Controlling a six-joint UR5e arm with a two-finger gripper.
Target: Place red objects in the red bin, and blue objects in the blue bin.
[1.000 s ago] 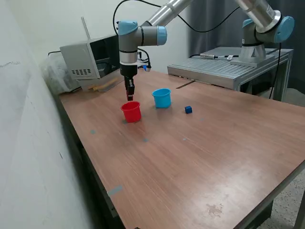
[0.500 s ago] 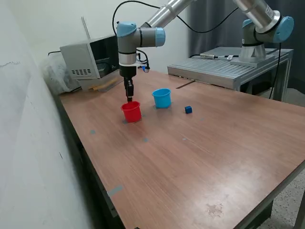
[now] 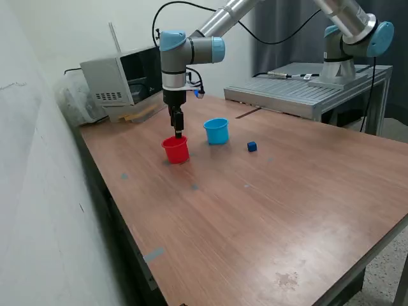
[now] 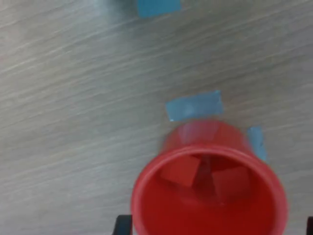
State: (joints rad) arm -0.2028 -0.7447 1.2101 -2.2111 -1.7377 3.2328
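Exterior view high over the table (image 3: 268, 210); wrist view close above the shared red cup (image 3: 175, 150).

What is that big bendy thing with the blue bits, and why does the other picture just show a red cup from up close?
It is a robot arm. Its gripper hangs just above the red cup on the wooden table. One picture is taken from off to the side. The other comes from a camera on the arm's wrist, looking down into the red cup, where two red cubes lie. Also on the table are a light blue cup and a small dark blue cube. The gripper holds nothing.
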